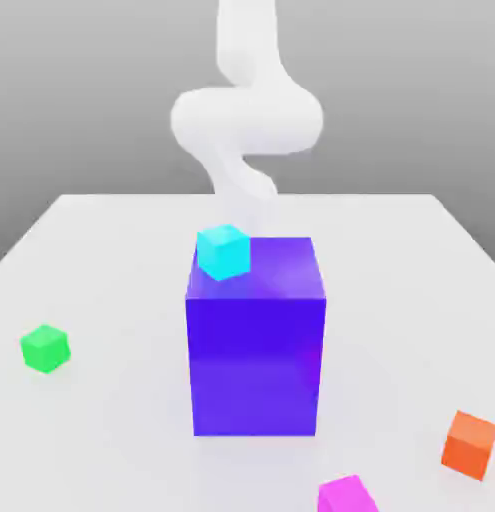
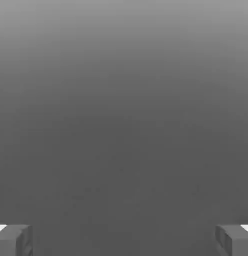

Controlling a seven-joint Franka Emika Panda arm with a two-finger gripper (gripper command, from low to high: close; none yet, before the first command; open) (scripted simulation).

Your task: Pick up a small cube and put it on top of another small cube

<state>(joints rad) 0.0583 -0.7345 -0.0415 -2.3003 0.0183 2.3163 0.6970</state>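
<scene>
The small magenta cube (image 1: pixel 347 495) lies on the white table (image 1: pixel 111 250) at the front edge of the exterior view, right of centre. Far off, on the exterior view's left, rests the small green cube (image 1: pixel 45 348), alone. My white arm (image 1: pixel 246 120) rises behind the big block, well away from both cubes. In the hand view my gripper (image 2: pixel 124 241) is open; its two grey fingertips (image 2: pixel 13 240) stand wide apart with nothing between them, against plain grey.
A tall blue-purple block (image 1: pixel 255 345) stands mid-table, between the arm and the magenta cube. A cyan cube (image 1: pixel 224 250) sits on its top back-left corner. An orange cube (image 1: pixel 470 443) lies at the front on the exterior view's right.
</scene>
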